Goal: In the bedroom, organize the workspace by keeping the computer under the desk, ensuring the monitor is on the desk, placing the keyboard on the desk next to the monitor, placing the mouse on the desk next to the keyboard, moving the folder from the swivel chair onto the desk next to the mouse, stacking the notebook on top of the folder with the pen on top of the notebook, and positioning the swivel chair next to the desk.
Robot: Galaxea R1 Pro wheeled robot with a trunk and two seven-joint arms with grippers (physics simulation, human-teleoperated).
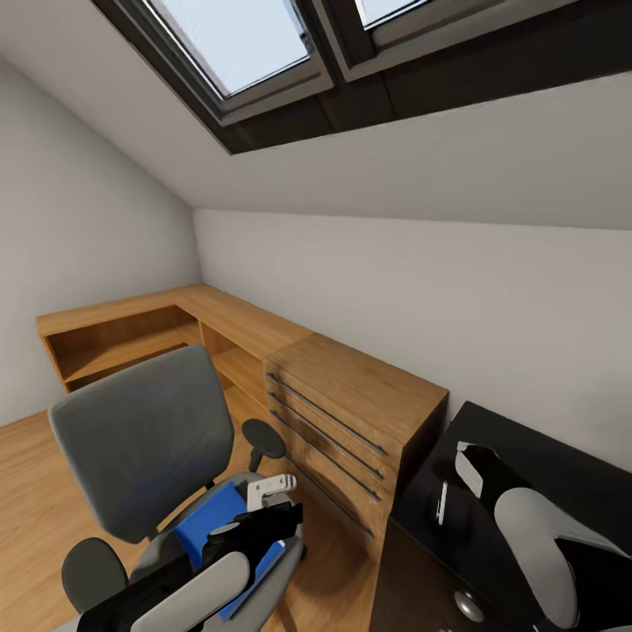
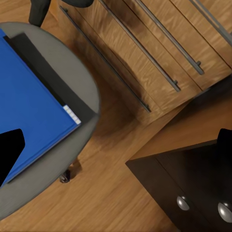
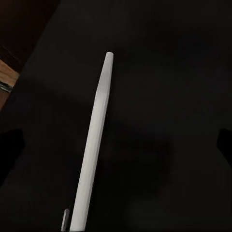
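Overhead: left hand [image 1: 263,518] above folder [image 1: 211,518] (blue), on swivel chair [image 1: 140,439].

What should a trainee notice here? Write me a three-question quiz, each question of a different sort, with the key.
1. True or false: the folder lies on the seat of the swivel chair.
2. The pen lies on: A the desk; B the swivel chair; C the folder.
3. Fill in: the jaws of the left pincer, hanging over the chair seat, stand ____.

Key: 1 true; 2 A; 3 open.
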